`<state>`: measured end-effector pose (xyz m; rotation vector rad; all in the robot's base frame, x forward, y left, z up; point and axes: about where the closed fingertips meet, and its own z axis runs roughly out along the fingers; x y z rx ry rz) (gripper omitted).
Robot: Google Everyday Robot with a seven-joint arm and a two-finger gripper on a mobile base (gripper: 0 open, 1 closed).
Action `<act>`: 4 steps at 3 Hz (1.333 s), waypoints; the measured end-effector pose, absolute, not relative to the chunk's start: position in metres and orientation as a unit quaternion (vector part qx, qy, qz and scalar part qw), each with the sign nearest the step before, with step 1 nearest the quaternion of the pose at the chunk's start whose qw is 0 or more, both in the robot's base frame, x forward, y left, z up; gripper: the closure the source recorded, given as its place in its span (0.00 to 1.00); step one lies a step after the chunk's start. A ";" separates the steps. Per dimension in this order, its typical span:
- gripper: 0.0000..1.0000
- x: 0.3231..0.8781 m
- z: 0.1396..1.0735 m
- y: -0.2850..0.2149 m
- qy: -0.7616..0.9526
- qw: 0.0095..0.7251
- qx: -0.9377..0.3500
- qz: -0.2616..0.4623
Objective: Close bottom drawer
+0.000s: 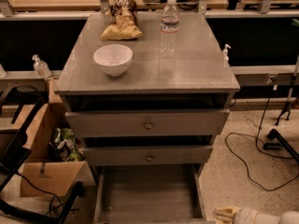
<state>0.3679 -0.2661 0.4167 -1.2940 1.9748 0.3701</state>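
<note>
The bottom drawer (148,190) of the grey cabinet is pulled far out toward me. Its plank floor and thin side walls show, but its front strip and knob are cut off by the bottom edge of the camera view. My gripper (227,214) is low at the bottom right, just right of the drawer's right wall and partly out of view, with the white arm (266,217) behind it. The two taller drawers above, with brass knobs (148,124), stand slightly out.
On the cabinet top (196,69) are a white bowl (113,58), a water bottle (169,27) and a chip bag (122,22). Cardboard boxes (49,177) and a black frame stand on the left. Cables (254,157) lie on the speckled floor on the right.
</note>
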 end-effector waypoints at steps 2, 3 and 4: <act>1.00 0.357 0.394 -0.252 0.769 0.367 -0.496 0.168; 1.00 0.363 0.363 -0.248 0.775 0.356 -0.485 0.192; 1.00 0.371 0.282 -0.256 0.790 0.334 -0.462 0.227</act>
